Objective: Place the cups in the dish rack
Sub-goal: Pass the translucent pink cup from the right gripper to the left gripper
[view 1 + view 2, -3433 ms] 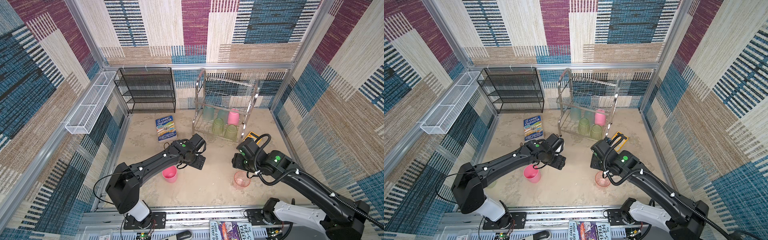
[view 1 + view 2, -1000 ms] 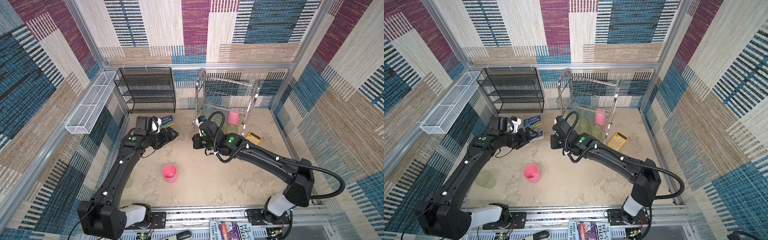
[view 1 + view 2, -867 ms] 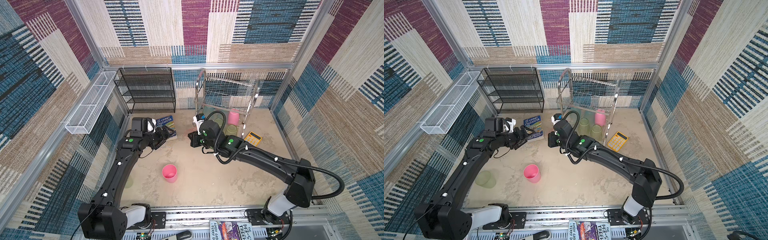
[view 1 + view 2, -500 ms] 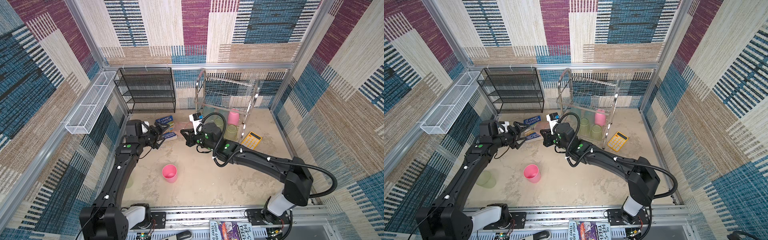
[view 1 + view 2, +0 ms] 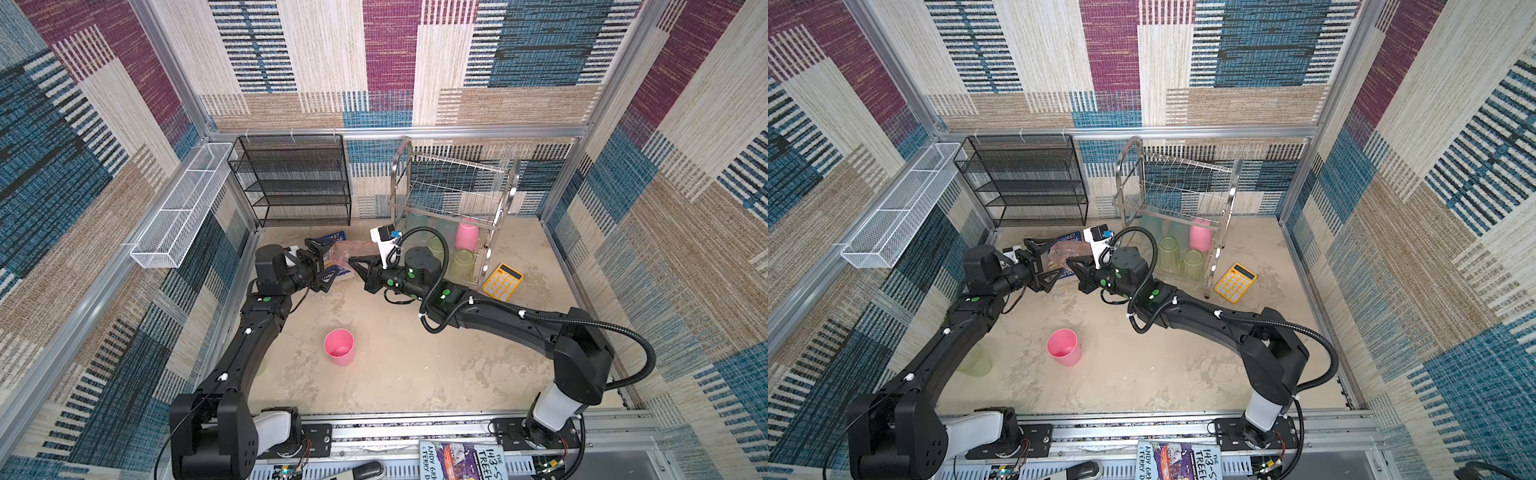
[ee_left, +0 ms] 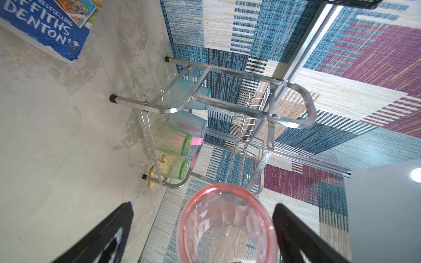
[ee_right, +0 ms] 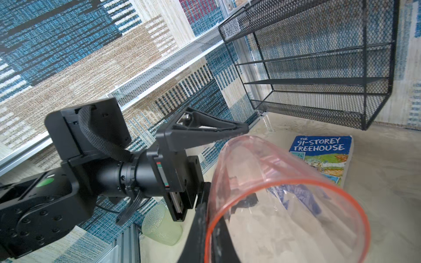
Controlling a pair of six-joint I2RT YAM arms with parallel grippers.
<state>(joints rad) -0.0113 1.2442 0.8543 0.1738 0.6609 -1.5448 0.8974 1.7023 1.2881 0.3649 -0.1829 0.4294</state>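
My right gripper [image 5: 352, 262] [image 7: 214, 227] is shut on the rim of a see-through salmon-pink cup [image 5: 349, 250] [image 5: 1065, 251] [image 7: 284, 182], which it holds on its side in the air. My left gripper [image 5: 322, 266] [image 5: 1044, 264] [image 6: 202, 206] faces it and is open, a finger on each side of the cup's [image 6: 225, 223] far end. The steel dish rack [image 5: 453, 183] [image 6: 227, 102] holds two teal, two yellow-green [image 5: 461, 264] and one pink cup [image 5: 467, 237]. A pink cup [image 5: 340, 347] and a yellow-green cup [image 5: 973, 361] [image 7: 161, 227] stand on the floor.
A blue book [image 5: 332, 239] lies under the two grippers. A yellow calculator [image 5: 503, 281] lies right of the rack. The black mesh shelf unit [image 5: 291, 183] stands at the back left, and the white mesh basket [image 5: 178, 208] hangs on the left wall.
My right arm has carried the salmon-pink cup from the front right floor over to the back left. My left arm left the pink cup, swung back, and opened around the held cup's end.
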